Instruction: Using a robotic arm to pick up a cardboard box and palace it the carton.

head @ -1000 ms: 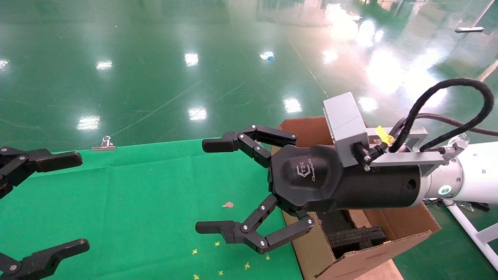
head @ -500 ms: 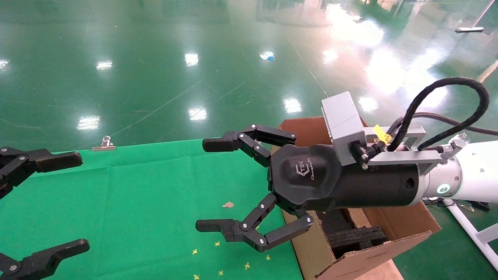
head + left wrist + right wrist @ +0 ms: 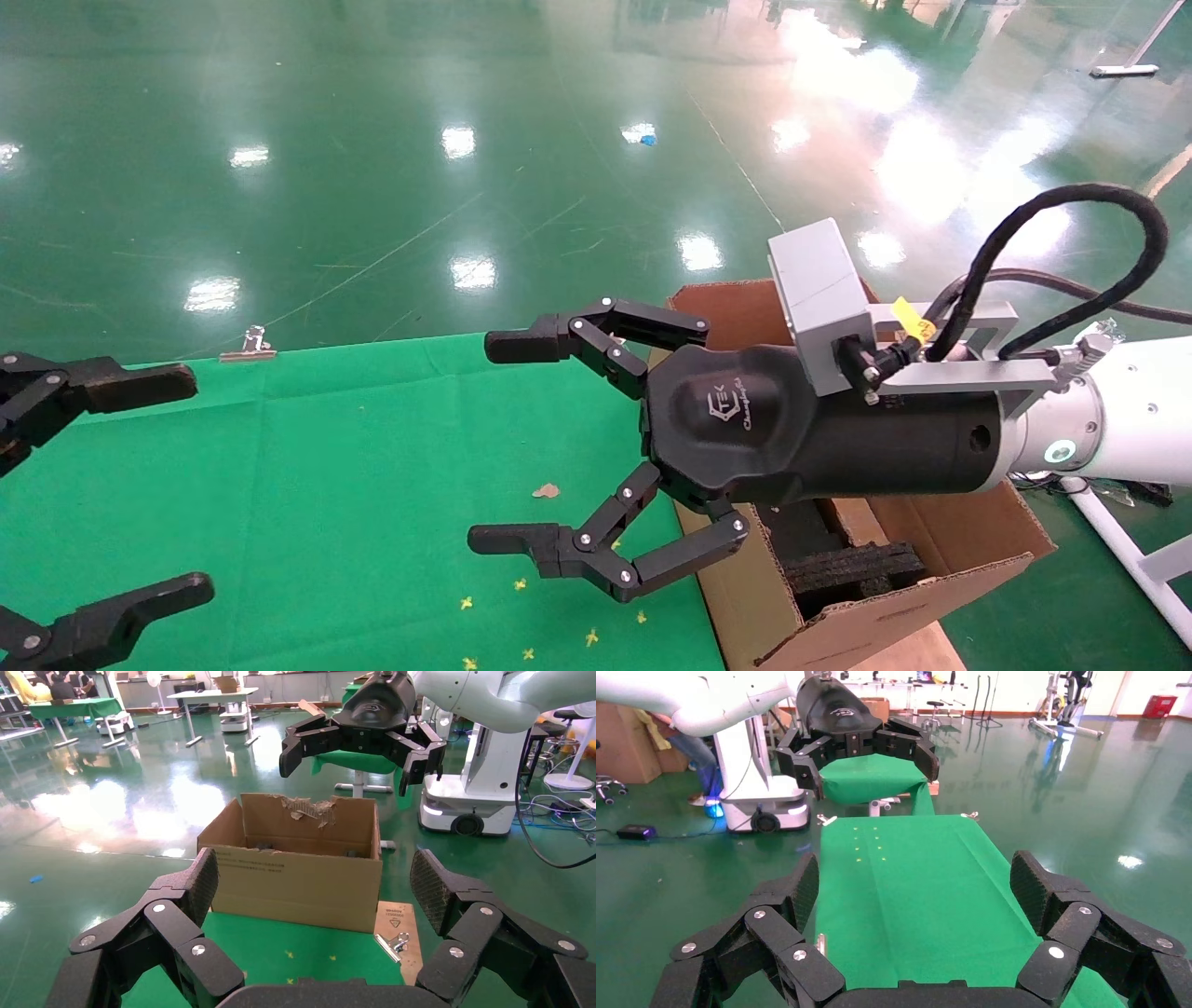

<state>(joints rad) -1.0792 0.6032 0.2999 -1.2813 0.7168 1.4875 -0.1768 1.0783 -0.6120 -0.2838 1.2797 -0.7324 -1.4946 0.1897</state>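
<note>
Hovering in the head view, the right hand (image 3: 521, 443) of the robotic arm (image 3: 1108, 424) is spreading its fingers wide with nothing between them, reaching over the green tabletop (image 3: 354, 485) just past the carton (image 3: 931, 550); judging by that, it is either freshly emptied or readying for a pick. The left hand (image 3: 140, 485) is also gaping empty at the tabletop's left edge, probably parked clear. The cardboard box is not showing in any view, so it may be sitting inside the carton or out of frame. In the left wrist view, the carton (image 3: 299, 874) is standing at the tabletop's end with ragged flaps up, its interior mostly hidden. In the right wrist view, the tabletop (image 3: 912, 888) is running ahead toward the far hand.
</note>
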